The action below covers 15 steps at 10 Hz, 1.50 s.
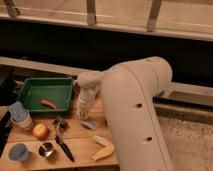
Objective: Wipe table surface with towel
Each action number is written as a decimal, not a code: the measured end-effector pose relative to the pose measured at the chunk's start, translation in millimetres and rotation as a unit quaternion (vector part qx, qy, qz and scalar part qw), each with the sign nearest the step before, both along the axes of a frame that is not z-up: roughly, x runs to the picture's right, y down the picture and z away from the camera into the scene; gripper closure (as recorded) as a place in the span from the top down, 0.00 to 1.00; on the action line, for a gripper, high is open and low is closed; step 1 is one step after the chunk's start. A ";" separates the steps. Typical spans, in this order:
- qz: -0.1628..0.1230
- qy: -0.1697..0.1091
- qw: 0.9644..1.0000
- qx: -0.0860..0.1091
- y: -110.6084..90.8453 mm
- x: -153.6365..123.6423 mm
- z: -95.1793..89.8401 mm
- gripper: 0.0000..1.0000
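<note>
Wiping well means we keep the towel (90,124) pressed flat on the table (80,145) and drag it in long, overlapping strokes along the planks, steering clear of the clutter. Our gripper (84,113) hangs at the end of the white arm (132,107), just right of the green tray (44,89) and right above the small grey-blue towel, which lies rumpled on the wood near the middle of the table. The jaws are clenched, apparently pinching the cloth's upper edge, though we judge that from how closely they meet it. We should mind the dark tool (62,140) just left of the towel, the bananas in front of it, and further left the orange fruit (40,131), the blue cup (18,152) and the metal cup (47,149). The arm's bulk hides the table's right side, so we cannot tell what lies there. The contact between fingertips and cloth is hard to make out, and the left edge is cut off.
</note>
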State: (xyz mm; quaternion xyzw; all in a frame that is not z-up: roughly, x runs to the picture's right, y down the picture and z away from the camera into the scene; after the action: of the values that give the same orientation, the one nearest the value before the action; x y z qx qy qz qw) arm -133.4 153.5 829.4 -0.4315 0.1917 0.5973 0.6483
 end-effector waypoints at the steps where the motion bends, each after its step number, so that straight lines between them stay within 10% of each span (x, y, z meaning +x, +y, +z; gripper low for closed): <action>1: -0.008 -0.026 1.000 0.008 -0.3 -17.4 -11.6 0.00; 4: -0.024 -0.061 0.998 0.001 18.7 -32.3 -32.5 0.00; 8: -0.021 -0.008 0.999 -0.032 39.7 37.5 -29.4 0.00; 12: 0.021 0.030 0.999 -0.024 11.8 97.8 -13.2 0.00; 15: 0.025 0.007 1.000 -0.006 -2.7 81.0 -14.8 0.00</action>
State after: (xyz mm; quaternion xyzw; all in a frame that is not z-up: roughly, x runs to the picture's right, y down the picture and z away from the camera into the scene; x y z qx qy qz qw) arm -52.4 150.8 814.6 -0.4358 0.1887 0.6151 0.6293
